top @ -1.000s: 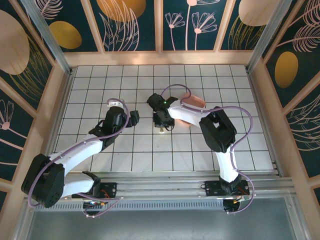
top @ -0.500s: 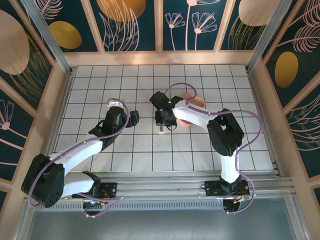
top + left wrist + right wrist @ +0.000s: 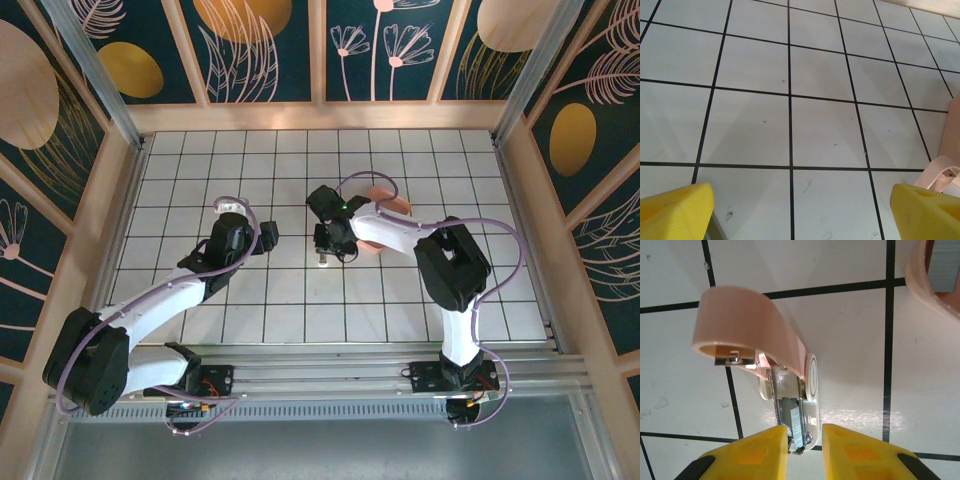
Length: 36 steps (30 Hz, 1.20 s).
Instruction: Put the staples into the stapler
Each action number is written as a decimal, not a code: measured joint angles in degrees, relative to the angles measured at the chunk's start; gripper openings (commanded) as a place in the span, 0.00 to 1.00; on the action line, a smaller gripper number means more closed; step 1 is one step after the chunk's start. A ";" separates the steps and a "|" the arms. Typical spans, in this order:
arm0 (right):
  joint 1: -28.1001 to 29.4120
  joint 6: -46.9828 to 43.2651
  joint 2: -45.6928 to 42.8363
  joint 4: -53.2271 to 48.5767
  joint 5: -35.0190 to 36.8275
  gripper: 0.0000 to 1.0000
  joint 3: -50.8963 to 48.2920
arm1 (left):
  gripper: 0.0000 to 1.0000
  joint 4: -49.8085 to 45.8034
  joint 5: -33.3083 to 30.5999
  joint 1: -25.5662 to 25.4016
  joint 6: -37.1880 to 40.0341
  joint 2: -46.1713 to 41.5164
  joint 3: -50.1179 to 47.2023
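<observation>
Stapler lies flung open on the white tiled surface, near its middle and just beside the corner of a salmon-pink tray. Its pale pink lid is a smooth, rounded plastic shell, hinged up and back. That bares a white base with a narrow, bright metal channel running along it. In that channel sits the staples, a short silver-grey strip, ribbed and shiny.

The right pincer hangs right over the front end of the channel. Its blunt yellow fingers stand only narrowly apart, with the tip of the strip in the gap. The pads have let the strip go. The left pincer is released wide, nothing between its fingers, hovering over bare tiles beside the stapler.

The step in hand looks like seating the strip. To do it well, the strip should lie flat and square in the channel, legs down, and not ride up on a wall. The fingers should lift straight off, because thin glued staples are likely to snap or tip if dragged sideways. The light stapler could also skid on the glossy tile, so any nudge should be gentle.
</observation>
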 measured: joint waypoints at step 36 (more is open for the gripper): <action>-0.52 -0.04 0.26 2.78 -2.32 0.08 -1.38 | 0.90 -0.02 0.17 0.00 0.00 0.17 0.44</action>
